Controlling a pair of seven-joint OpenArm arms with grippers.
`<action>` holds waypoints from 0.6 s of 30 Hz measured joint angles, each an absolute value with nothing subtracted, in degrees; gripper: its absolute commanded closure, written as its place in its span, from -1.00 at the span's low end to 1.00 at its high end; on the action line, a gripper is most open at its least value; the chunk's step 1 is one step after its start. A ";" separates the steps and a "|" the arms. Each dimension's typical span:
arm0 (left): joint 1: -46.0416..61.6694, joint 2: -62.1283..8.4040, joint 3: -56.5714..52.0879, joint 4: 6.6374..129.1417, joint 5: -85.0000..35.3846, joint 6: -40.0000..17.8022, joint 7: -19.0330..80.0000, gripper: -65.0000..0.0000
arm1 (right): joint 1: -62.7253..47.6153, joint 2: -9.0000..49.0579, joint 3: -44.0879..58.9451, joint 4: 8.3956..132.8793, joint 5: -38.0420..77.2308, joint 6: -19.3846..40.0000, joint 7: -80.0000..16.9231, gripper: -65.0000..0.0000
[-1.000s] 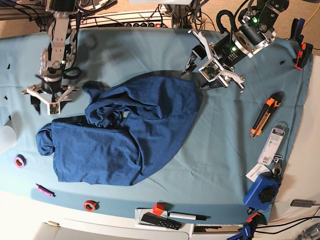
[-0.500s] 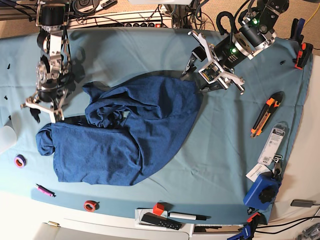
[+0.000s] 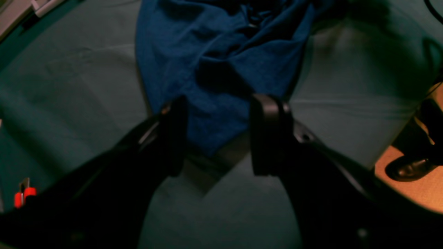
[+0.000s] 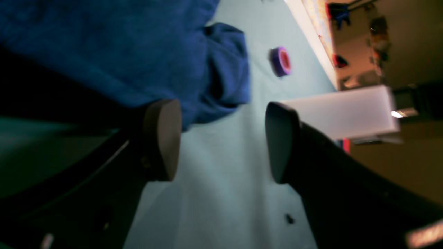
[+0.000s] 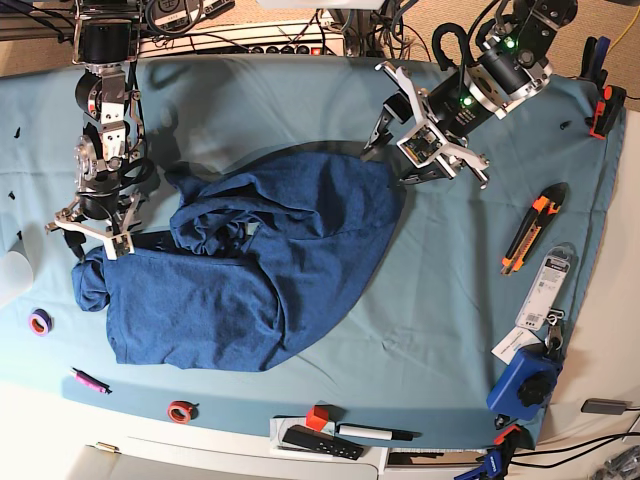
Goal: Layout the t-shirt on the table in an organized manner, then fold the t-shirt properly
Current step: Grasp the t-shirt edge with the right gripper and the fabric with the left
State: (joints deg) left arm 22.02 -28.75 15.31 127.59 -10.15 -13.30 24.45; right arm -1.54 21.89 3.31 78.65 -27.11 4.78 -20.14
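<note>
Two tools are above the counter [image 5: 420, 300], and both are open and hold nothing. The t-shirt [image 5: 260, 270] lies crumpled on the teal cloth, left of the middle in the base view. The right tool [image 5: 90, 232] is over its bunched sleeve; the left tool [image 5: 425, 150] is at its far edge. A purple tape roll [image 4: 281, 61] lies near the sleeve.

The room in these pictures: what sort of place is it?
Probably a robotics lab or workshop: two robot arms work over a table holding a t-shirt, with a utility knife, tape rolls and cables around.
</note>
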 measured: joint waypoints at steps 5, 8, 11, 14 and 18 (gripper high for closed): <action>22.02 -28.77 15.29 127.59 -10.13 -13.30 24.45 0.09 | -1.19 21.93 2.35 74.43 -27.11 4.51 -16.32 -0.16; 21.89 -28.75 15.31 127.59 -10.13 -13.30 24.45 0.09 | 0.45 21.98 1.43 71.33 -27.86 3.86 -14.76 -0.16; 21.89 -28.75 15.29 127.59 -10.15 -13.30 24.45 0.09 | 2.28 22.02 0.86 69.19 -28.14 3.57 -14.48 -0.16; 21.91 -28.75 15.29 127.59 -10.13 -13.30 24.45 0.10 | 3.77 22.04 0.58 68.20 -28.03 3.75 -14.61 -0.15; 21.91 -28.75 15.31 127.59 -10.15 -13.30 24.47 0.10 | 4.80 21.89 0.56 68.07 -27.46 4.99 -16.10 0.46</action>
State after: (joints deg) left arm 21.91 -28.75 15.31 127.59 -10.15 -13.30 24.47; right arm 4.80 21.89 0.56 68.07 -27.46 4.99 -16.10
